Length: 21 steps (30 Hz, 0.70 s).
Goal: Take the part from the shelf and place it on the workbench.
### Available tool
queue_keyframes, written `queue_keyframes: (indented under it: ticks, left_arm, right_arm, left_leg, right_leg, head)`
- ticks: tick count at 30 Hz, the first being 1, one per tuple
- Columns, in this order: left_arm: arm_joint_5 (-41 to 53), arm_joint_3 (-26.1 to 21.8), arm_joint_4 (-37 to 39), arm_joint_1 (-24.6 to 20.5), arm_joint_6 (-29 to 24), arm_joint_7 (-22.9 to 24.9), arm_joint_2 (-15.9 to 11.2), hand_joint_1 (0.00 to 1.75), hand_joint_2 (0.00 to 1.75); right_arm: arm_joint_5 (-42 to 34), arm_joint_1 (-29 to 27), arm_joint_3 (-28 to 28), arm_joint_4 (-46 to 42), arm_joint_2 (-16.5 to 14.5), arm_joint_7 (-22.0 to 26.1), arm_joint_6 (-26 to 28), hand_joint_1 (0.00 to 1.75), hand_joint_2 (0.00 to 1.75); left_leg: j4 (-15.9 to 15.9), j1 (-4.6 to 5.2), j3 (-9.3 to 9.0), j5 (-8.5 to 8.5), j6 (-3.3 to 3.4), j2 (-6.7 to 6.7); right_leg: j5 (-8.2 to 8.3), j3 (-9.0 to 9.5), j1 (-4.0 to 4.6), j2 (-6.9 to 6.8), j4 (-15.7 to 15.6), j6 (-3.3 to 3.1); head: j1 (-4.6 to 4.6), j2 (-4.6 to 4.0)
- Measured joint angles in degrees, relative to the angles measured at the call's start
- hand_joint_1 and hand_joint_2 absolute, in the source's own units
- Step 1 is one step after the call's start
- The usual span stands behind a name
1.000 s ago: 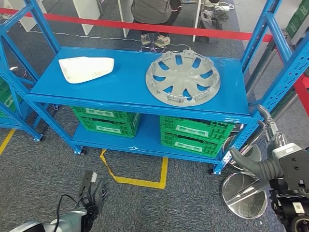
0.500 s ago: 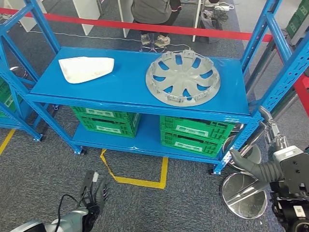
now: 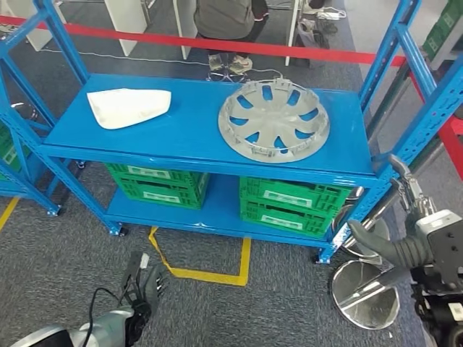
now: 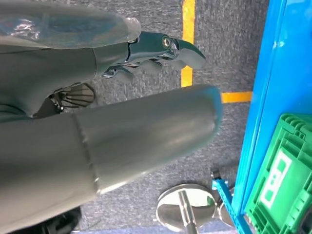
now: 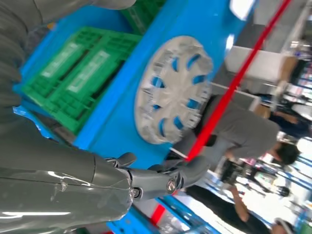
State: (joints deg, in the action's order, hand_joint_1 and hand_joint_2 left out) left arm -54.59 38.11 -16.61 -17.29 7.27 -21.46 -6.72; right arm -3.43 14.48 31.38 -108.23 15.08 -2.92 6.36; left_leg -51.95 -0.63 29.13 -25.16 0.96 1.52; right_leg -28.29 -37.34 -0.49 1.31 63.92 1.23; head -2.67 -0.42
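A grey wheel cover (image 3: 274, 119) lies flat on the right half of the blue shelf's top board (image 3: 191, 126); the right wrist view has the wheel cover (image 5: 173, 87) ahead of that hand. A white curved part (image 3: 129, 105) lies on the left half. My right hand (image 3: 401, 217) is raised at the shelf's right end, below and right of the wheel cover, fingers apart and holding nothing. My left hand (image 3: 145, 285) hangs low over the floor in front of the shelf, also holding nothing, fingers extended (image 4: 165, 48).
Green crates (image 3: 292, 202) fill the lower shelf board. Blue uprights (image 3: 406, 94) rise at the right. Round metal bases (image 3: 363, 293) stand on the grey carpet by the shelf's right leg. Yellow tape (image 3: 210, 271) marks the floor. A red barrier (image 3: 246, 47) and a seated person (image 3: 226, 18) are behind.
The whole view has shifted slightly, so the camera has moved. My right hand has drifted a little right and up in the picture. The parts lie as before.
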Motion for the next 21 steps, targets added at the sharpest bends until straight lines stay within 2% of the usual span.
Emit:
queue_keyframes:
  ticks: [1,2,3,4,5,6,7,8,9,12,13,14,16,17,18,19,20,21]
  left_arm:
    - [-0.4,0.0,0.0,0.2,0.1,-0.1,-0.3,0.00,0.00]
    - [-0.7,0.0,0.0,0.5,0.1,-0.2,-0.6,0.00,0.00]
    - [-0.9,0.0,0.0,0.7,0.2,-0.3,-0.8,0.00,0.00]
    - [-1.0,0.0,0.0,0.9,0.2,-0.4,-1.0,0.00,0.00]
    - [-1.1,0.0,0.0,1.0,0.3,-0.5,-1.1,0.00,0.00]
    - [-1.2,0.0,0.0,1.0,0.3,-0.7,-1.3,0.00,0.00]
    - [-1.3,0.0,0.0,1.0,0.3,-0.8,-1.5,0.00,0.00]
    - [-1.4,0.0,0.0,0.9,0.3,-0.9,-1.6,0.00,0.00]
    - [-1.4,0.0,0.0,1.0,0.2,-0.9,-1.8,0.00,0.00]
    - [-1.5,-0.1,0.0,1.1,0.2,-1.0,-1.8,0.00,0.00]
    - [-1.5,-0.1,0.0,1.0,0.2,-1.0,-1.8,0.00,0.00]
    - [-1.5,-0.1,0.0,1.0,0.2,-1.0,-1.8,0.00,0.00]
    - [-1.5,-0.1,0.0,1.0,0.2,-1.1,-1.8,0.00,0.00]
    - [-1.4,-0.1,0.0,1.2,0.1,-1.1,-1.8,0.00,0.00]
    - [-1.4,-0.1,0.0,1.4,0.0,-1.1,-1.8,0.00,0.00]
    - [-1.4,-0.1,0.0,1.5,0.0,-1.1,-1.8,0.00,0.00]
    - [-1.4,-0.1,0.0,1.6,-0.1,-1.1,-1.9,0.00,0.00]
    - [-1.4,-0.1,0.0,1.6,-0.1,-1.1,-2.0,0.00,0.00]
  right_arm:
    - [-0.6,0.8,0.2,0.6,0.0,0.6,-0.5,0.00,1.75]
    - [-1.0,1.4,0.3,1.4,0.0,1.1,-0.8,0.00,1.75]
    - [-1.3,1.8,0.5,2.1,0.0,1.7,-1.1,0.00,1.75]
    - [-1.5,2.2,0.6,2.8,0.0,2.1,-1.3,0.00,1.75]
    - [-1.6,2.6,0.8,3.4,0.0,2.4,-1.4,0.00,1.75]
    - [-1.6,3.0,1.0,4.1,0.0,2.7,-1.6,0.00,1.75]
    - [-1.7,3.5,1.2,4.6,0.0,2.9,-1.7,0.00,1.75]
    - [-1.7,3.8,1.3,5.0,0.0,3.1,-1.8,0.00,1.75]
    - [-1.8,4.0,1.4,5.4,0.0,3.3,-2.0,0.00,1.75]
    - [-1.9,4.6,1.7,6.2,0.0,3.6,-2.4,0.00,1.75]
    - [-1.9,4.9,1.8,6.4,-0.1,3.7,-2.5,0.00,1.75]
    - [-1.9,5.2,1.9,6.6,-0.1,3.7,-2.6,0.00,1.75]
    - [-1.9,5.6,2.0,7.2,-0.1,3.8,-2.9,0.00,1.75]
    - [-2.0,5.6,2.0,7.5,-0.1,3.8,-2.9,0.00,1.75]
    - [-2.0,5.6,2.1,7.7,-0.1,3.8,-3.0,0.00,1.75]
    - [-2.0,5.6,2.2,8.0,-0.1,3.8,-3.0,0.00,1.75]
    - [-2.0,5.6,2.3,8.2,-0.1,3.8,-3.0,0.00,1.75]
    - [-2.0,5.7,2.3,8.4,-0.1,3.8,-3.0,0.00,1.75]
  left_leg:
    - [0.0,0.03,-0.28,-0.25,0.00,-0.42]
    - [0.0,0.04,-0.60,-0.55,-0.11,-0.76]
    - [0.0,0.00,-0.95,-0.88,-0.28,-0.99]
    - [-0.1,-0.08,-1.42,-1.28,-0.53,-1.13]
    - [-0.1,-0.19,-2.01,-1.77,-0.86,-1.20]
    - [-0.2,-0.24,-2.52,-2.29,-1.24,-1.25]
    - [-0.3,-0.24,-2.86,-2.80,-1.69,-1.28]
    - [-0.5,-0.23,-3.00,-3.15,-2.11,-1.28]
    - [-0.5,-0.21,-2.97,-3.35,-2.49,-1.28]
    - [-1.0,-0.58,-3.09,-4.13,-3.46,-1.36]
    - [-2.7,-0.67,-2.35,-4.83,-3.66,-1.39]
    - [-6.0,-0.67,-0.54,-5.86,-3.74,-1.38]
    - [-15.6,-0.52,5.84,-8.07,-3.63,-1.38]
    - [-19.5,-0.38,9.15,-8.33,-3.45,-1.37]
    - [-21.2,-0.16,11.49,-7.35,-3.13,-1.36]
    - [-20.3,0.12,12.57,-5.08,-2.69,-1.34]
    - [-17.0,0.51,12.26,-1.72,-2.13,-1.30]
    - [-12.4,1.03,11.19,1.70,-1.50,-1.24]
  right_leg:
    - [-1.41,-2.33,-0.21,-0.55,4.3,0.17]
    - [-1.99,-4.12,-0.44,-0.76,7.3,0.35]
    - [-1.40,-4.85,-0.71,-0.87,8.1,0.54]
    - [0.33,-4.28,-1.00,-0.97,6.4,0.72]
    - [2.79,-2.61,-1.31,-1.12,2.6,0.94]
    - [4.45,-0.65,-1.45,-1.29,-1.3,1.19]
    - [5.30,1.29,-1.48,-1.39,-4.8,1.21]
    - [5.31,2.52,-1.37,-1.43,-6.8,1.02]
    - [4.53,3.01,-1.08,-1.37,-7.3,0.62]
    - [3.52,3.74,-0.67,-0.95,-7.4,-1.00]
    - [3.19,4.23,-0.67,-0.86,-7.5,-1.44]
    - [2.82,4.82,-0.62,-0.84,-7.6,-1.84]
    - [1.95,5.77,-0.30,-0.81,-7.6,-2.36]
    - [1.45,6.32,-0.12,-0.70,-7.7,-2.51]
    - [0.90,6.98,0.06,-0.56,-7.7,-2.62]
    - [0.32,7.77,0.19,-0.40,-7.7,-2.70]
    - [-0.30,8.67,0.27,-0.27,-7.7,-2.72]
    - [-0.93,9.28,0.27,-0.20,-7.8,-2.71]
  head:
    - [0.13,0.00]
    - [0.16,0.00]
    - [0.18,0.00]
    - [0.21,0.00]
    - [0.22,0.00]
    - [0.29,0.00]
    - [0.44,0.00]
    - [0.51,0.00]
    - [0.47,0.00]
    - [-0.06,0.00]
    - [-0.27,0.00]
    - [-0.52,0.00]
    - [-0.99,0.00]
    - [-1.12,0.00]
    - [-1.21,0.00]
    - [-1.28,0.00]
    - [-1.30,0.00]
    - [-1.31,0.00]
